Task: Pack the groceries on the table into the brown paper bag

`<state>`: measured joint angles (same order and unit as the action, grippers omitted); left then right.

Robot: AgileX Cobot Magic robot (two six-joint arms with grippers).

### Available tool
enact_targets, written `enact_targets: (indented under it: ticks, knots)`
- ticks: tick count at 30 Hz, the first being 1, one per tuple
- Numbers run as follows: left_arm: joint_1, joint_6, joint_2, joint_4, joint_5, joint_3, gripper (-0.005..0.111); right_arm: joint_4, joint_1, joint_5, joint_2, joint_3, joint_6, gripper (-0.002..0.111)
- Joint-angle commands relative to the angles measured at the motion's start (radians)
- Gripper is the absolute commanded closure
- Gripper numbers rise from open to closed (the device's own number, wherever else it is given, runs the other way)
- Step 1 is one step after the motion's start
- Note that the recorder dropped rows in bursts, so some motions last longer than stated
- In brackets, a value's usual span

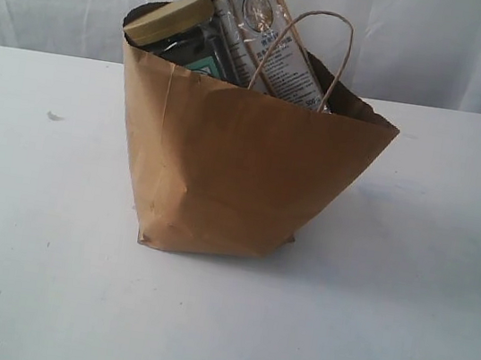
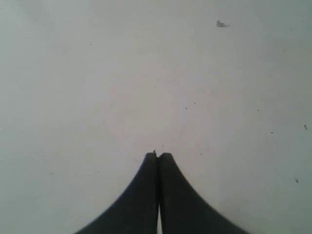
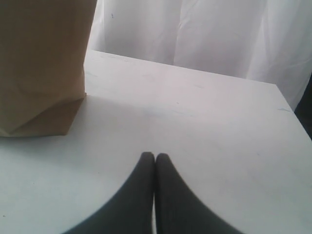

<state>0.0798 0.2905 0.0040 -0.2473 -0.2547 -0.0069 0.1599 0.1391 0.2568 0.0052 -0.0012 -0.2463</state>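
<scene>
Standing on the white table: brown paper bag, kraft sides creased at the front, mouth sagging open, one twisted loop handle upright. Poking above the rim: long dark-blue/beige packet, leaning, its small print too fine to read, and tan-lidded nut jar just beside it. Right gripper pressed together on nothing, low over the tabletop. Bag ahead of its tips and off to one side, well apart. Beyond the tips, broad open surface up to the far table edge and a white curtain. Left gripper also closed on nothing, over open tabletop with a small speck ahead.
</scene>
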Motion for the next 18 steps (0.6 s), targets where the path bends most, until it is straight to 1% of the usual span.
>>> enact_targets:
  ticks: [1, 3, 5, 9, 12, 18]
  knots:
    - [-0.001, -0.004, -0.004, 0.018, -0.010, 0.007, 0.107, -0.015, 0.000, -0.003, -0.005, 0.001, -0.004, 0.108]
    - [-0.001, 0.002, -0.004, 0.055, 0.019, 0.007, 0.107, -0.015, -0.012, 0.003, -0.005, 0.001, -0.004, 0.108]
    - [-0.001, 0.031, -0.004, 0.083, 0.021, 0.007, 0.107, 0.003, -0.046, 0.019, -0.005, 0.001, -0.004, 0.108]
    - [-0.001, 0.035, -0.004, 0.090, 0.023, 0.007, 0.107, 0.004, -0.132, 0.073, -0.005, 0.001, -0.004, 0.108]
    - [-0.001, 0.035, -0.004, 0.090, 0.023, 0.007, 0.107, -0.001, -0.184, 0.078, -0.005, 0.001, -0.004, 0.108]
    - [-0.001, 0.026, -0.004, 0.090, 0.022, 0.007, 0.107, -0.003, -0.204, 0.078, -0.005, 0.001, -0.004, 0.108]
